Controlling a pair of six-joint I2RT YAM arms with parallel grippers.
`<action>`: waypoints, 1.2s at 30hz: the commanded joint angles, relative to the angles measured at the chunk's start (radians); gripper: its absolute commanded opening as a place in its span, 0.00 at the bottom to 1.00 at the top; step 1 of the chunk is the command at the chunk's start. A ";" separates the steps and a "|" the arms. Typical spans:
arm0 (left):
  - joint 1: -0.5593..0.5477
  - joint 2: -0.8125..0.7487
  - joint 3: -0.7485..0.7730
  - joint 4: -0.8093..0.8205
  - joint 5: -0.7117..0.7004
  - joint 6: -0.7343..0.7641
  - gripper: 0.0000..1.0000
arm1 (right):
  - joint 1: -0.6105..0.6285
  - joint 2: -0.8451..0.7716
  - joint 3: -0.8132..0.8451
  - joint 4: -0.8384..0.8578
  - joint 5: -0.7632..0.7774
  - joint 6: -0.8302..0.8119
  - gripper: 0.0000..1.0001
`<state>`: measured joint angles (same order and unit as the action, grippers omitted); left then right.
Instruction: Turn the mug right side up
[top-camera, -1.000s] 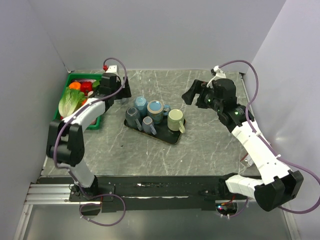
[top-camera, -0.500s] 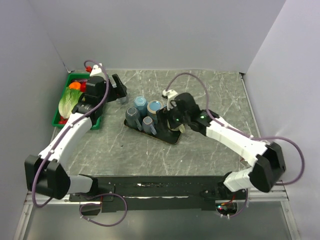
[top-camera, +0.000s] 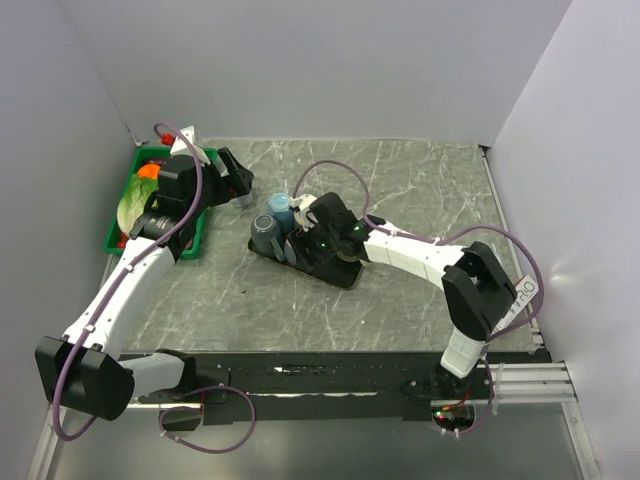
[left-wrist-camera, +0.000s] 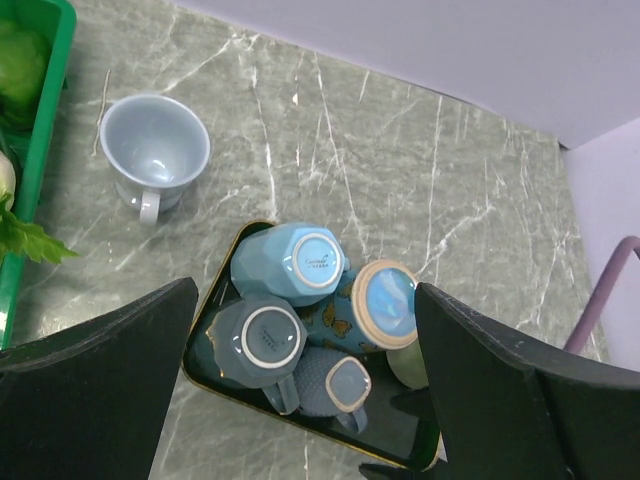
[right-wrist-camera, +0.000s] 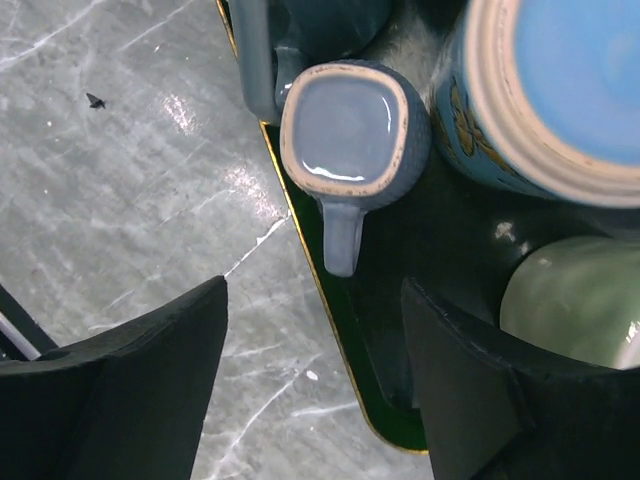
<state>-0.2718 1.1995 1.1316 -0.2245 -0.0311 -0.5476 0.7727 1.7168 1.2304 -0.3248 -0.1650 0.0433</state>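
A black tray (top-camera: 345, 275) holds several upside-down mugs. In the right wrist view a small textured blue mug (right-wrist-camera: 345, 125) with a square base stands bottom up, its handle pointing at my open right gripper (right-wrist-camera: 310, 390). The gripper hovers over the tray's edge (right-wrist-camera: 335, 335), just short of the handle. Beside it are a butterfly mug (right-wrist-camera: 560, 90) and a green mug (right-wrist-camera: 570, 300). The left wrist view shows the light blue mug (left-wrist-camera: 295, 262), the dark blue mug (left-wrist-camera: 258, 340) and the small blue mug (left-wrist-camera: 335, 380). My left gripper (left-wrist-camera: 305, 400) is open and empty, high above the tray.
An upright pale blue mug (left-wrist-camera: 155, 145) stands on the marble table left of the tray. A green crate (top-camera: 150, 205) with lettuce and vegetables sits at the far left, and its edge also shows in the left wrist view (left-wrist-camera: 45, 90). Grey walls close in the table.
My right arm has swung from the far right across to the tray and now hangs low over the mugs. My left gripper has drawn back slightly toward the crate.
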 joint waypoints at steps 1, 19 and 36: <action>0.000 -0.040 0.019 -0.022 0.013 -0.012 0.96 | 0.017 0.053 0.061 0.084 0.035 0.000 0.72; 0.000 -0.086 -0.023 -0.016 -0.010 0.012 0.96 | 0.030 0.148 0.101 0.102 0.124 -0.005 0.30; 0.000 -0.218 -0.118 0.123 -0.076 -0.051 0.96 | 0.042 -0.060 0.095 -0.030 0.079 0.010 0.00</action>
<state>-0.2718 1.0260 1.0050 -0.1932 -0.0738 -0.5640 0.8013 1.8153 1.2957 -0.3538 -0.0643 0.0360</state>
